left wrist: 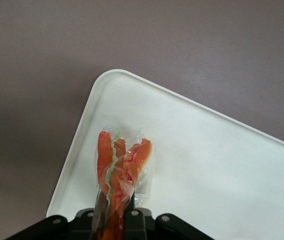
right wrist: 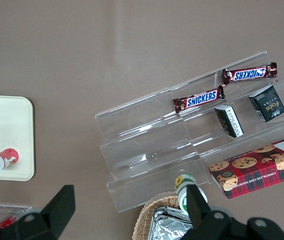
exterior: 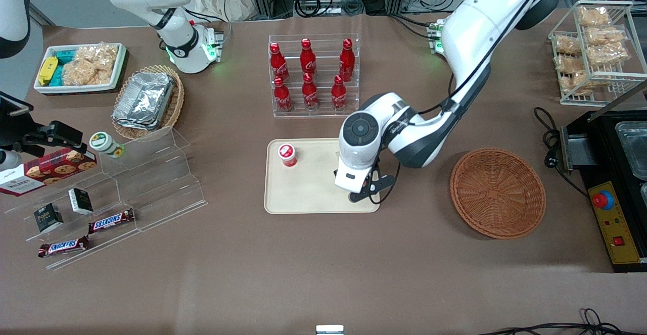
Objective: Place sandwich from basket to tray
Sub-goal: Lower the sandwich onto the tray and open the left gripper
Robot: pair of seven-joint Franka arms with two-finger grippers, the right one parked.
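One wrapped sandwich hangs clamped in the gripper above the tray, near its basket-side corner, so lower it until it rests flat, well apart from the red-capped cup, before loosening.
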